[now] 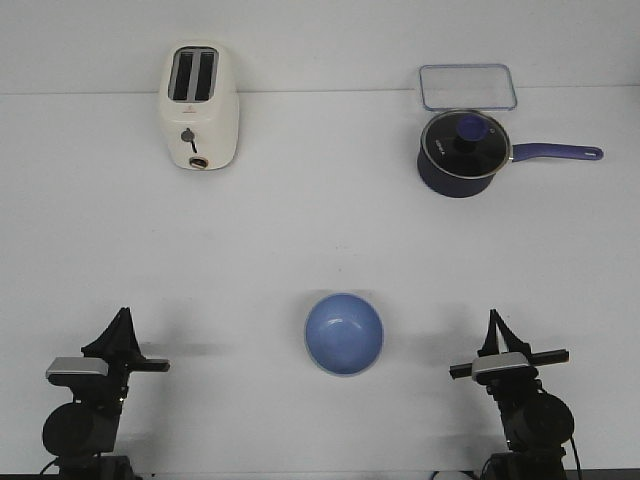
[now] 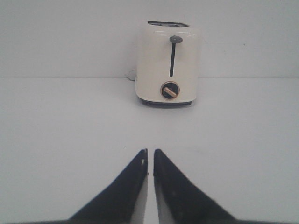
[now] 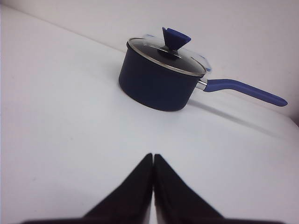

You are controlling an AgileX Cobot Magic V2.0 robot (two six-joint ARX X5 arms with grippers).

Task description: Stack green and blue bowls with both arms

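A periwinkle blue bowl (image 1: 343,333) sits upright on the white table near the front, midway between my two arms. No pale green bowl shows in any view. My left gripper (image 1: 122,318) rests at the front left, well left of the bowl. In the left wrist view (image 2: 150,151) its jaws are nearly together with only a thin slit between them, and they hold nothing. My right gripper (image 1: 493,322) rests at the front right, well right of the bowl. In the right wrist view (image 3: 153,156) its jaws are pressed together and empty.
A cream toaster (image 1: 201,106) stands at the back left, straight ahead in the left wrist view (image 2: 169,63). A dark navy lidded saucepan (image 1: 462,152) with a blue handle stands at the back right (image 3: 161,77). A clear rectangular container (image 1: 467,87) lies behind it.
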